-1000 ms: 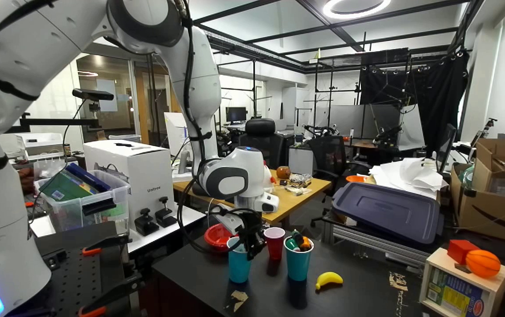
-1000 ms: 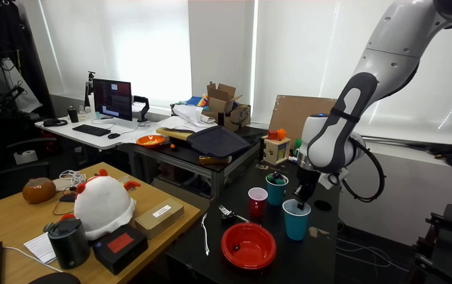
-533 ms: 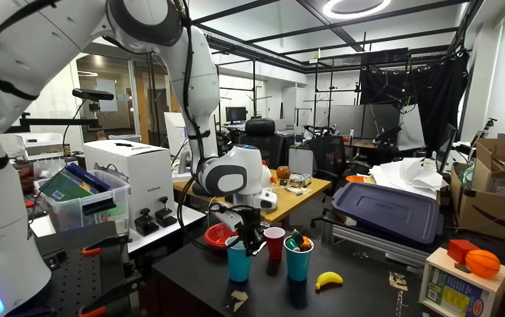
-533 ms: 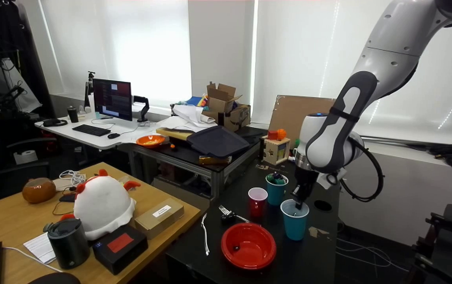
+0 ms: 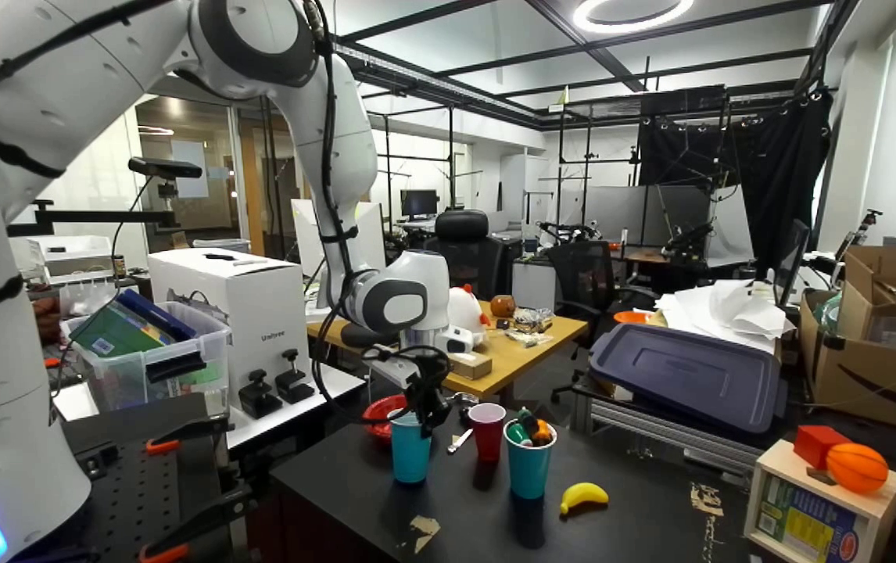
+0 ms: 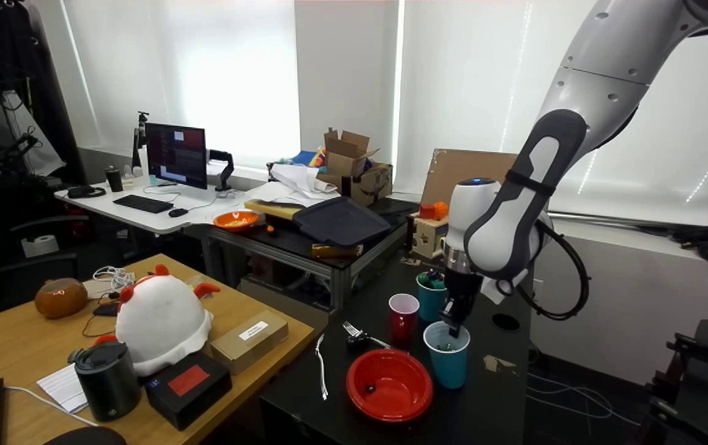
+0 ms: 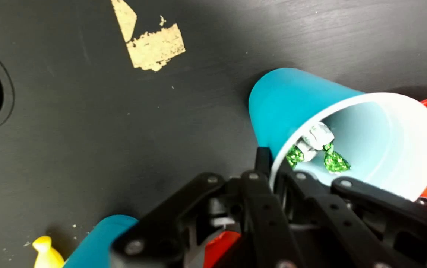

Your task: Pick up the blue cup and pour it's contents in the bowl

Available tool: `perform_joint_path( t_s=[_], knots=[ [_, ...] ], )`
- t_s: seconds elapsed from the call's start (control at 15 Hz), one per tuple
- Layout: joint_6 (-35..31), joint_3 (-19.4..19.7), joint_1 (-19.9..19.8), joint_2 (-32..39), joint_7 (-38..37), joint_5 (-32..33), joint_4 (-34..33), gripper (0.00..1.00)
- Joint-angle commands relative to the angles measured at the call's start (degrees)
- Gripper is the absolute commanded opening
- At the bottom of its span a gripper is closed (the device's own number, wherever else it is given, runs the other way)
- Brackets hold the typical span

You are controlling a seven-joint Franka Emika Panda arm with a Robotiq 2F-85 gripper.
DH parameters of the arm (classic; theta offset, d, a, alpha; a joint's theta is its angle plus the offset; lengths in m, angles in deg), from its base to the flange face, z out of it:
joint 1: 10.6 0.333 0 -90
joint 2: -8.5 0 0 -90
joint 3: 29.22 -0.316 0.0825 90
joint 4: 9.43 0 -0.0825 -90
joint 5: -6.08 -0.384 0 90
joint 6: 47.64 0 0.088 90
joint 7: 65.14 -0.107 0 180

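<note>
The blue cup point(image 6: 451, 366) and claw point(image 7: 273, 165) have moved nearer the bowl point(image 6: 398, 390). The claw clenches the cup's rim; in an exterior view the bowl lies at the near-upright cup's 8 o'clock, so it should tip that way.

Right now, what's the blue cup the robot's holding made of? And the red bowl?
The held blue cup looks like plastic: thin wall, smooth satin surface. The red bowl is glossy, with bright glints in the wrist view; probably plastic, possibly glazed ceramic.
</note>
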Motion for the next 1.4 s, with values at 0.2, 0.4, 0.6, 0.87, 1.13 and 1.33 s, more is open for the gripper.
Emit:
perform_joint_path(
  t_s=[0.2, 0.4, 0.6, 0.87, 1.13, 1.33],
  knots=[
    [5.7, 8.1, 11.7, 0.3, -10.7, 5.5, -3.1, 0.01],
    [6.2, 9.5, 14.2, 0.5, -13.3, 7.1, -4.0, 0.01],
    [7.4, 10.7, 16.1, 0.6, -15.2, 8.7, -4.7, 0.01],
    [10.0, 12.3, 18.3, -0.1, -17.4, 10.9, -5.0, 0.01],
    [10.9, 14.0, 20.9, 0.1, -20.9, 13.8, -5.8, 0.01],
    [12.8, 14.4, 22.3, 0.8, -22.6, 15.4, -7.5, 0.01]
  ],
)
